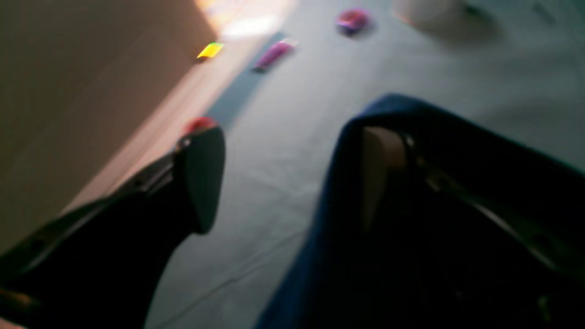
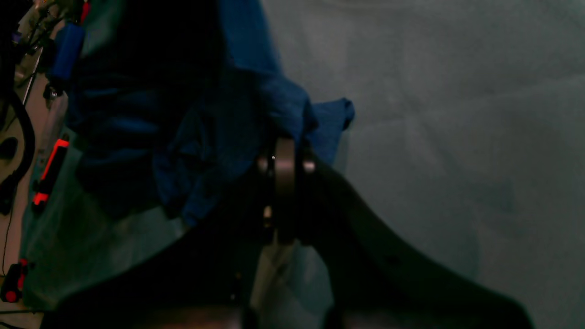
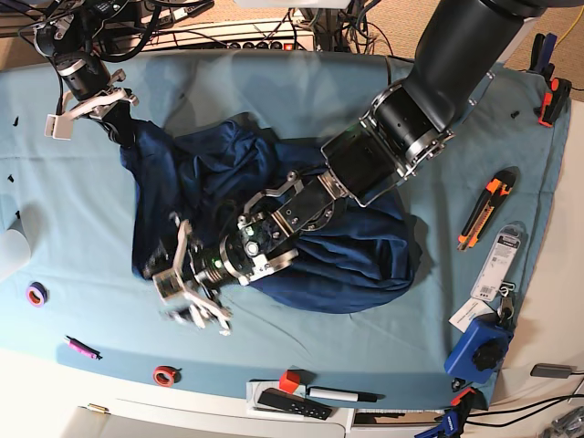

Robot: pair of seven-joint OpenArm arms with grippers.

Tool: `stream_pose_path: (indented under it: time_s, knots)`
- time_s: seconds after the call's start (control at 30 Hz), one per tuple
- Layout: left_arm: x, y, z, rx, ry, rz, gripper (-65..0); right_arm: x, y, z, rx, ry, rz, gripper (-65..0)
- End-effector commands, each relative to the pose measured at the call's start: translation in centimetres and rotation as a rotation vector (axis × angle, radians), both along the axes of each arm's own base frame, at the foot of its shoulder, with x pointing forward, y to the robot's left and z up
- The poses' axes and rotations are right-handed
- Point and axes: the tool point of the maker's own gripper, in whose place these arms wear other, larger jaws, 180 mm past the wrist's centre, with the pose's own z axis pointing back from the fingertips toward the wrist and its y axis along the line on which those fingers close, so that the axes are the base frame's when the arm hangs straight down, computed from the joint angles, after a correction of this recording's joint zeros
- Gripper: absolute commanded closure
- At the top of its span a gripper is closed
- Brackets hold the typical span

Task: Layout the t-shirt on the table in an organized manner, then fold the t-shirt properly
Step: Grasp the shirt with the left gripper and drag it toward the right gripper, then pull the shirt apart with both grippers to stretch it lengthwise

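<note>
T-shirt (image 3: 356,251), dark navy knit, lay crumpled and unfolded in a wrinkled heap on the table (image 3: 274,91), roughly at the middle of its light teal cloth cover. One corner stretched up toward the table's far-left corner; a rounded bulge sat on the right of the heap. Table was wide, white-edged, far larger than the shirt, its cloth lightly creased.

T-shirt (image 3: 365,251) – soft matt knit cloth, v. wrinkly. Table (image 3: 301,82) cover – smooth matt cloth. Left gripper (image 3: 187,283): bare metal w/ matt black plastic fingers (image 1: 203,178).
</note>
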Motion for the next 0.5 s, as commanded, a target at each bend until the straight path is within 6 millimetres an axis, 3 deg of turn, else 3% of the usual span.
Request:
stream_pose_path:
  time_s: [0.0,0.13,0.23,0.47]
  knots:
    - [0.9,-0.7,3.9,-0.086,-0.063,0.032,-43.6,0.3,-0.3,1.0,-0.017,-0.040,0.002,0.0]
    - [3.0,1.0,4.2,-0.089,-0.074,0.172,-43.6,0.3,-0.3,1.0,-0.017,-0.040,0.001,0.0]
    - [3.1,1.0,3.4,-0.033,-0.043,0.171,-43.6,0.4,-0.4,1.1,-0.018,-0.042,0.000,0.0]
    - [-0.5,-1.3,0.1,0.158,0.033,-0.087,-43.6,0.6,-0.4,1.2,-0.018,-0.050,0.000,0.0]
